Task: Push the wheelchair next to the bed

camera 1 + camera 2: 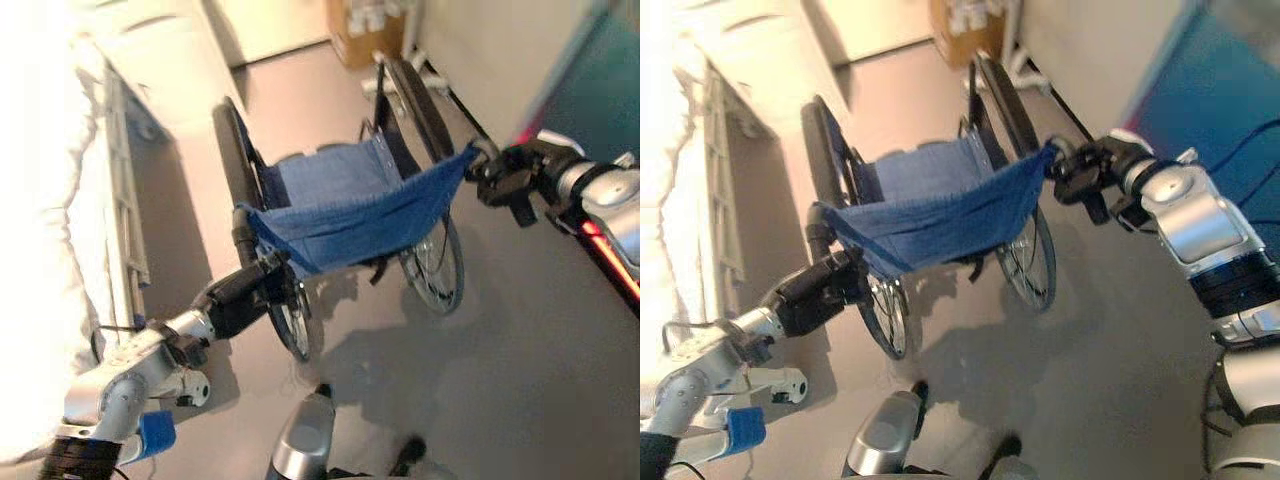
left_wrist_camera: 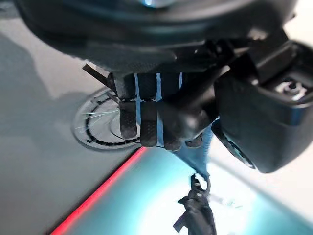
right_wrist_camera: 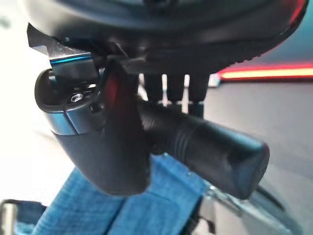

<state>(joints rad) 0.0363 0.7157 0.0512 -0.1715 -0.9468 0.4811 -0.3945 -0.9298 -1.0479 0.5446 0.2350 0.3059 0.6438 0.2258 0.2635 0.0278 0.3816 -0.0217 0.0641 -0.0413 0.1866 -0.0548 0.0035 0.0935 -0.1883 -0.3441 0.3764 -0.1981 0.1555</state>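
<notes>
The wheelchair point(image 1: 345, 200) has a blue cloth seat and back and black wheels, and stands on the grey floor just right of the white bed point(image 1: 40, 200). My left hand point(image 1: 245, 290) is shut on the wheelchair's left push handle, low at the chair's near left corner. In the left wrist view its fingers point(image 2: 146, 127) curl round the grip beside the blue cloth. My right hand point(image 1: 505, 180) is shut on the right push handle point(image 3: 210, 147), a black ribbed grip, with the thumb point(image 3: 117, 147) wrapped across it.
The bed's side rail point(image 1: 125, 200) runs along the wheelchair's left wheel with a narrow gap of floor between. A cardboard box point(image 1: 355, 35) and a white stand base point(image 1: 395, 75) sit at the back. A teal panel with a red strip point(image 1: 610, 255) lines the right side.
</notes>
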